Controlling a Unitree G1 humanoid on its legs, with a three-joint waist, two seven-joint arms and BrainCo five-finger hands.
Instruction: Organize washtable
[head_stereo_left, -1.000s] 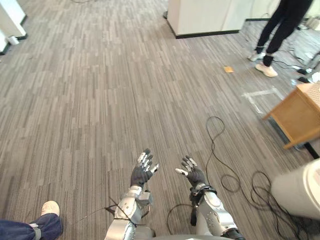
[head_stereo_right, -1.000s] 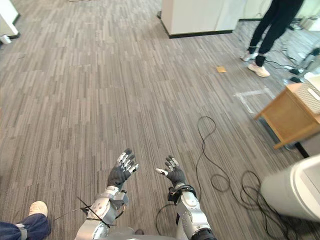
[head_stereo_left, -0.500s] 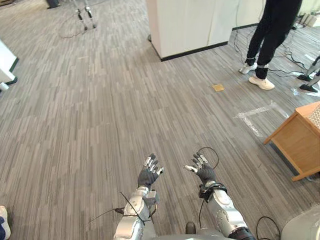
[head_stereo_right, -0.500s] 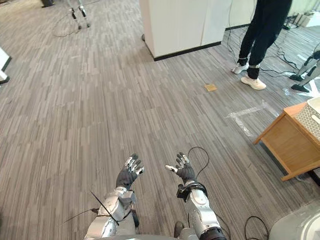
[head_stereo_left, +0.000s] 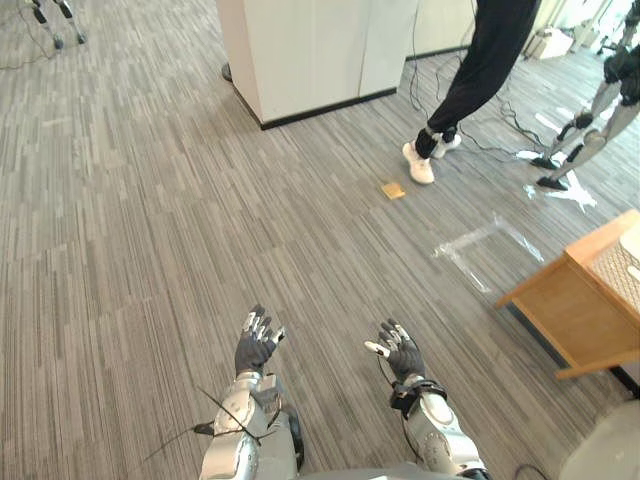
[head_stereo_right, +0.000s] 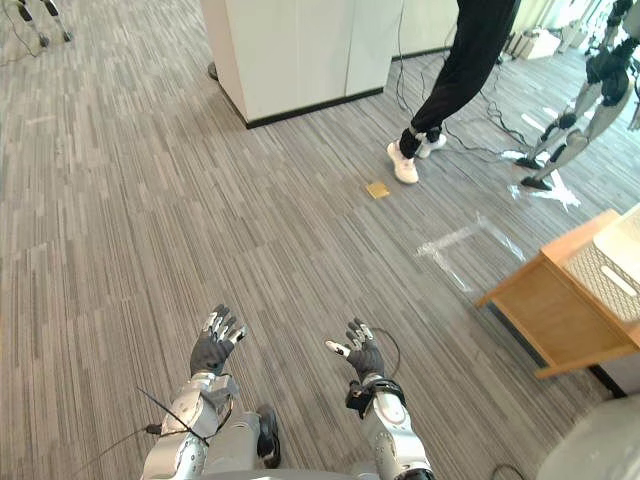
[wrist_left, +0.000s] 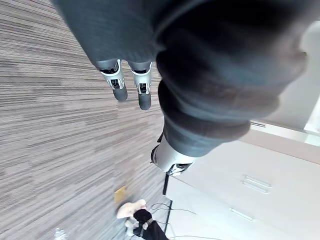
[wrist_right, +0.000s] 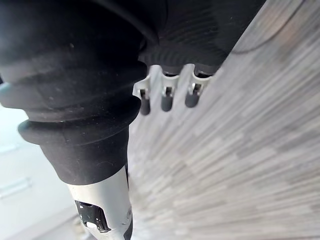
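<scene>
Left hand (head_stereo_left: 257, 345) and right hand (head_stereo_left: 400, 352), fingers straight, empty, above carpet (head_stereo_left: 150, 200); one person (head_stereo_left: 480, 70); left wrist view shows cabinet drawers (wrist_left: 250, 185).

The right hand (wrist_right: 200, 35) holds its fingers (wrist_right: 167, 99) straight over grey striped floor (wrist_right: 240, 165).

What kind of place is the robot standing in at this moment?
Probably an office-like robotics lab or test room. The grey striped carpet floor is wide and open, a second humanoid robot stands at the far right, and a person stands beside a white cabinet block.
</scene>
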